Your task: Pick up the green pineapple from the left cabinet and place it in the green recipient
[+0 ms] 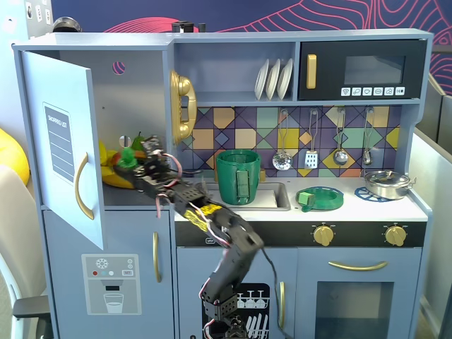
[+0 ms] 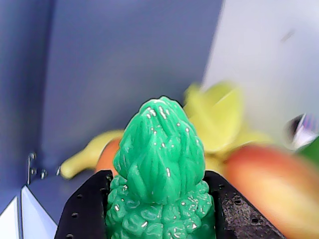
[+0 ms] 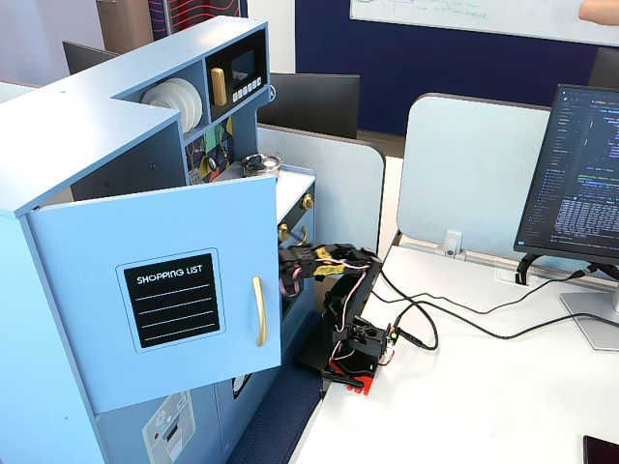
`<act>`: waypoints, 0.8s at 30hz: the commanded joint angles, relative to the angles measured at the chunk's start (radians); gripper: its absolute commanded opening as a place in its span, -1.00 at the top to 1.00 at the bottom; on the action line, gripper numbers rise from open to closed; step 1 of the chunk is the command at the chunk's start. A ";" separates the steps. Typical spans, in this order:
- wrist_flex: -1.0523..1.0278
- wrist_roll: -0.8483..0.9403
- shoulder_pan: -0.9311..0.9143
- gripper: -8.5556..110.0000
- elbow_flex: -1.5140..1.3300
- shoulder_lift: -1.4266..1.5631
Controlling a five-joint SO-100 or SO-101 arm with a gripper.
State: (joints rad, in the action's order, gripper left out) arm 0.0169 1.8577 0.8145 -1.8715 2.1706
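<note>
Claw (image 2: 160,211) clamps pineapple (image 2: 160,164) body | hard, light, bumpy plastic — grips well | pot (image 1: 238,176) at 3 o'clock, fixed view

Bright, even indoor light; wrist view sharp on the green pineapple (image 2: 160,169), background fruit blurred.

The green pineapple (image 2: 160,169) sits tight between the two black fingers (image 2: 84,209) of the gripper (image 2: 160,219) — leafy top up. Behind it lie blurry fruits — a yellow banana (image 2: 84,157).
</note>
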 commanded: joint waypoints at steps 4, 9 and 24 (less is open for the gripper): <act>-0.008 -0.003 -0.138 0.86 -0.150 0.391; -0.091 -0.064 -0.344 0.86 -0.129 0.488; -0.147 -0.106 -0.795 0.86 0.084 0.229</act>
State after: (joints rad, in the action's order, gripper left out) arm -0.1549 1.7610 0.0782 -1.9037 2.5035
